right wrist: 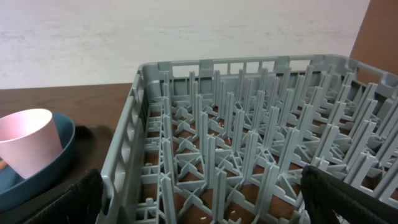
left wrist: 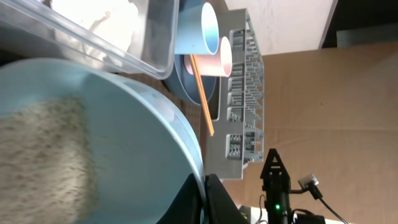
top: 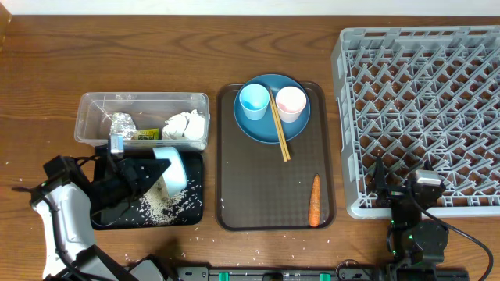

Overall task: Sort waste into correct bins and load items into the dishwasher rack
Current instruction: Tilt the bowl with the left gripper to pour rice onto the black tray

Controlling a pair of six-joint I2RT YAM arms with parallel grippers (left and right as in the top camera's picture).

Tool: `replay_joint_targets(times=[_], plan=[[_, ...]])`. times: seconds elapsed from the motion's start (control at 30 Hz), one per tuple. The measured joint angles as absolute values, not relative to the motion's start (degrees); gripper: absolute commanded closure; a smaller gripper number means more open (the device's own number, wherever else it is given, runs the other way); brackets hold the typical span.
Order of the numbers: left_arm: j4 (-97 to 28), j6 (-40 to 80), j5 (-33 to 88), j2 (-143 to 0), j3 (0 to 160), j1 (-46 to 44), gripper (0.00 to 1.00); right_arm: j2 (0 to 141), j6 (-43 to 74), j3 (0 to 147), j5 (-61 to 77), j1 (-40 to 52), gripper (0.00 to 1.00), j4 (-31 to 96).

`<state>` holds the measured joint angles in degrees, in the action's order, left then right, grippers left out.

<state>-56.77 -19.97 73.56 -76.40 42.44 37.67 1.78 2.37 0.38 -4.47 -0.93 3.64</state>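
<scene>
Pale blue-white bowl, rice inside, fills my left wrist view; my left gripper is clamped on its rim, the bowl tipped sideways above the black tray, where rice grains lie scattered. Clear tub just behind holds tissue and foil. My right gripper hangs empty, fingers spread wide, at the near edge of the grey rack.

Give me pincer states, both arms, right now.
Left pincer: closed on the pale blue bowl, tipped over the black tray.
Right pincer: open, empty, at the dishwasher rack.
</scene>
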Motion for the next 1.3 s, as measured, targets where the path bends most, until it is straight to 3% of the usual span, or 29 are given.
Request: replay_joint_targets(times=[1.3], plan=[[-62.35,-19.27,81.06,-76.73,42.39,41.52,0.94,1.78,2.37,0.38,-4.47,-0.93,0.01,3.64]])
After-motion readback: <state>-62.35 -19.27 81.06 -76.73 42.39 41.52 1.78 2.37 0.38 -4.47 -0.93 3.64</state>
